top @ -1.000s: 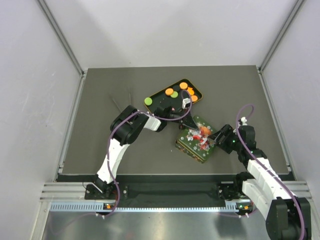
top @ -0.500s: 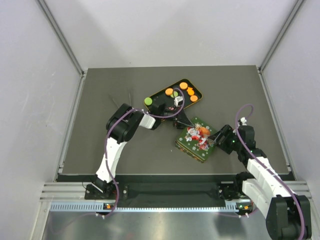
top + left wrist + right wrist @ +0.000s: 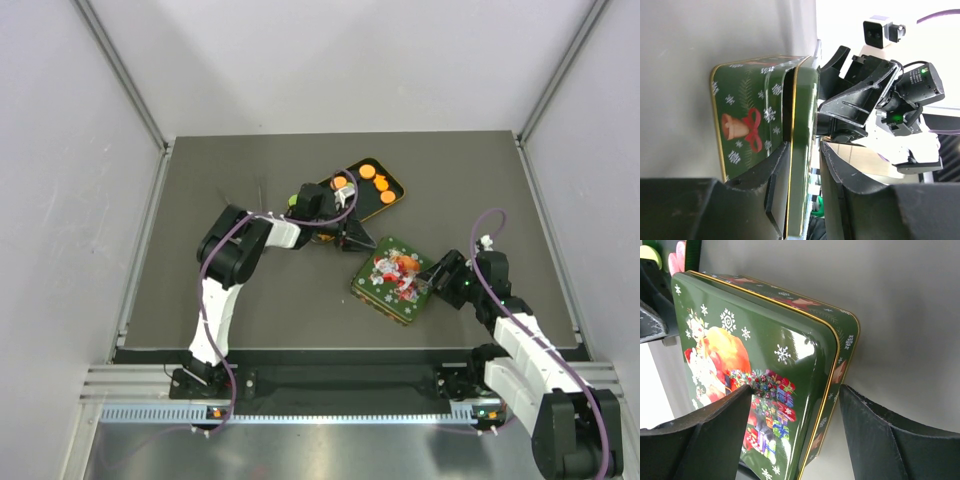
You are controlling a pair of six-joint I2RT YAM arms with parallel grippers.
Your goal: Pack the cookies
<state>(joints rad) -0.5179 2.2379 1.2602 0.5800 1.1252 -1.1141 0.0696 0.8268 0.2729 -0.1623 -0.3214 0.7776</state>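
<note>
Straddling tin (image 3: 393,279): left gripper (image 3: 803,150) just off far rim, empty; right gripper (image 3: 795,389) near corner, grip unclear. Cookies (image 3: 368,172) beyond tin half-hidden by left arm (image 3: 245,250).

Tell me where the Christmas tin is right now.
In the top view the green Christmas tin sits right of centre, between the left end effector and the right end effector, just nearer than the black tray.

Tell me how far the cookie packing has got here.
Done: nothing visibly packed; orange cookies lie on the black tray. In hand: the left hand is empty, just short of the edge of the lid, which sits slightly ajar on the green tin; the right hand brackets a corner. Left: lift the lid, load the cookies, close.
</note>
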